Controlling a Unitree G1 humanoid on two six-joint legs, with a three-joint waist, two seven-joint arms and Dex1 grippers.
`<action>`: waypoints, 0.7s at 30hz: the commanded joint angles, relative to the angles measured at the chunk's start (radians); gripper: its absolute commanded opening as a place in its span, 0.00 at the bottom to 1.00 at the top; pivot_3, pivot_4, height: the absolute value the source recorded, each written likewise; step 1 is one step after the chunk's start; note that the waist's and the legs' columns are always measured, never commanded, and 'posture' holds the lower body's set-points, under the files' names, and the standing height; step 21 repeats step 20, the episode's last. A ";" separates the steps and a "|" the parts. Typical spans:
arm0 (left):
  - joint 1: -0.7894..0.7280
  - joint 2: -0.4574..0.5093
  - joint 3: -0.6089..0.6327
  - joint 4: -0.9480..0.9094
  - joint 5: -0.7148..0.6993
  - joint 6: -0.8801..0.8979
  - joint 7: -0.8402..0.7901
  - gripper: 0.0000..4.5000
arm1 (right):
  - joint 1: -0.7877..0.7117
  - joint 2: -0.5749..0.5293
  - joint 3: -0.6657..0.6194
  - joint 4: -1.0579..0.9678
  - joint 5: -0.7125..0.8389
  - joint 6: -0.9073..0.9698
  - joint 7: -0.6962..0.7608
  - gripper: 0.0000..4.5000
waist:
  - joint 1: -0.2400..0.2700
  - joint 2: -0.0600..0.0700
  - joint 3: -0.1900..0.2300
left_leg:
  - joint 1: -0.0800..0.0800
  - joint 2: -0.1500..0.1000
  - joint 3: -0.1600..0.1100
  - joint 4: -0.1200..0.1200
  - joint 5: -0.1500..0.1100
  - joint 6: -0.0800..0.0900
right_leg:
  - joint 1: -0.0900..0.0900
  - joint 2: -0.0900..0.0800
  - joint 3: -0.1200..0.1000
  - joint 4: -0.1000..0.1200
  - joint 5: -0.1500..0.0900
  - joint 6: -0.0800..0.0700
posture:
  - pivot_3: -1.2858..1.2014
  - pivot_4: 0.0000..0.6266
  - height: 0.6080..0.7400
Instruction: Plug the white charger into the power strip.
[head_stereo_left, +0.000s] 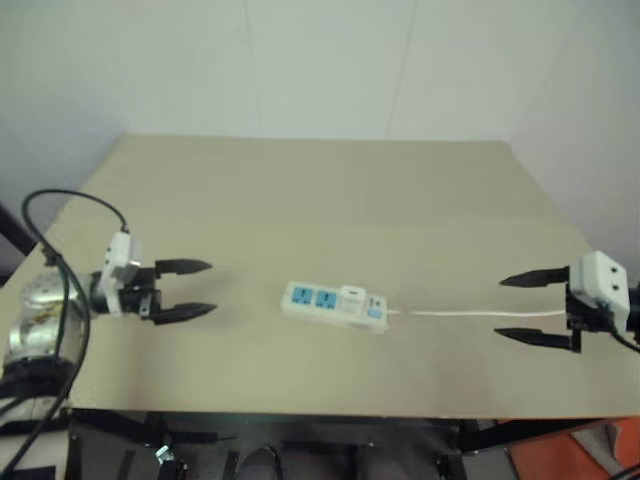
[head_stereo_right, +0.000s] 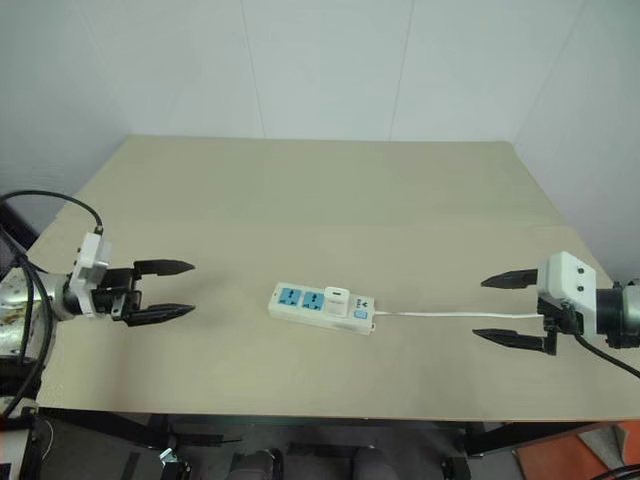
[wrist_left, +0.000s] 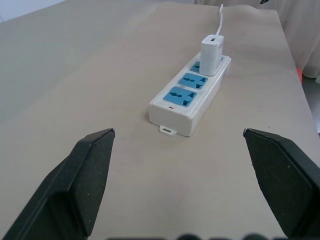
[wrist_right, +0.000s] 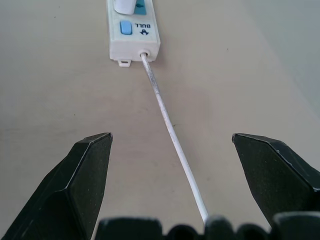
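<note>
From the head cameras I see the power strip (head_stereo_right: 322, 303) lying near the middle of the beige worktop (head_stereo_right: 320, 190); the white charger (head_stereo_right: 337, 297) stands plugged into the socket nearest the cord end, two blue sockets beside it bare; the thin white cord (head_stereo_right: 450, 314) runs off toward the right gripper (head_stereo_right: 500, 308). The left gripper (head_stereo_right: 172, 290) hovers well apart on the other side; both sets of jaws stand wide and hold nothing. In the left wrist view the charger (wrist_left: 211, 48) sits upright in the far socket. In the right wrist view the cord (wrist_right: 172, 131) passes between the spread fingers (wrist_right: 85, 170), untouched.
</note>
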 joint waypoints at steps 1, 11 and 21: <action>-0.041 -0.012 0.001 0.023 0.013 -0.017 -0.023 1.00 | 0.019 -0.030 -0.072 -0.065 0.030 0.029 -0.017 1.00 | 0.000 0.000 0.000 | 0.000 0.000 0.000 0.000 0.000 0.000 | 0.000 0.000 0.000 0.000 0.000 0.000 | 0.52 0.24 1.00; -0.117 -0.062 -0.044 0.076 0.041 -0.035 -0.040 1.00 | 0.060 -0.001 -0.107 -0.128 0.032 0.066 -0.085 1.00 | 0.000 0.000 0.000 | -0.001 0.000 0.000 0.001 0.000 0.000 | 0.000 0.000 0.000 0.000 0.000 0.001 | 0.52 0.24 1.00; -0.139 -0.100 -0.044 0.082 0.044 -0.049 -0.040 1.00 | 0.097 -0.002 -0.130 -0.151 0.033 0.057 -0.108 1.00 | -0.003 0.000 0.000 | -0.001 0.000 0.000 0.003 0.000 0.000 | 0.000 0.000 0.000 0.001 0.001 0.002 | 0.52 0.24 1.00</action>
